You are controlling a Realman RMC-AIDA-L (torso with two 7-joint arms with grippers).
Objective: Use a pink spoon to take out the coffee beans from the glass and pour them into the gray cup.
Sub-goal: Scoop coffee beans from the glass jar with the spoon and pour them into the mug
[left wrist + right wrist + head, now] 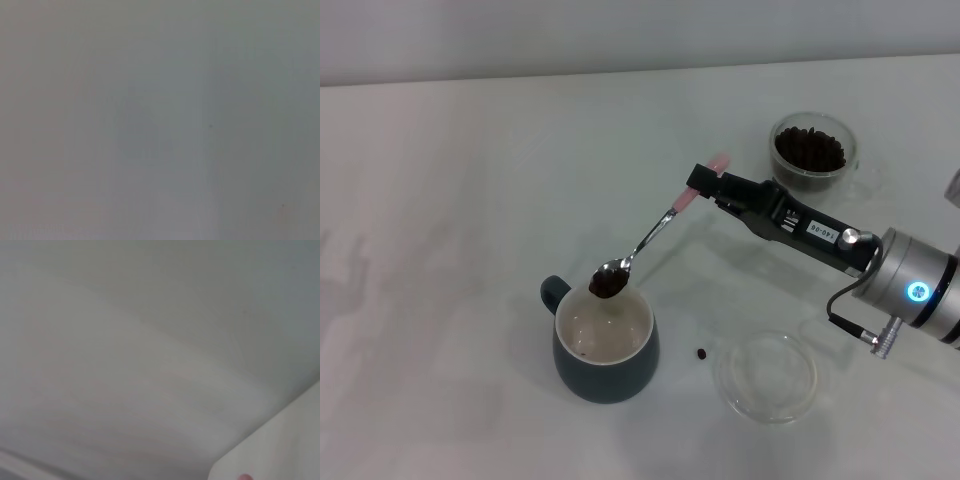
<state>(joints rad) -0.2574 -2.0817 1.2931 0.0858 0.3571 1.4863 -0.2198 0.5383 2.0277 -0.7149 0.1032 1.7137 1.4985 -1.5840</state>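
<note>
While partly cut off at the head view's right edge, reaches in over the white worktop [470, 200]: right gripper [705, 185], jaws pinching the pink spoon [650, 235] by its handle. Nearest, gray cup [605, 345], inside hard to make out; just right of it one stray bean [701, 353] and clear dish [767, 377]. Above the cup's rim, spoon bowl heaped with coffee beans [608, 284]. Farthest, the glass [812, 150] of beans. Left gripper out of sight; both wrist views nearly blank.

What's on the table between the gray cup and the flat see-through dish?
In the head view, one loose coffee bean lies on the table between the gray cup and the clear dish, touching neither.
</note>
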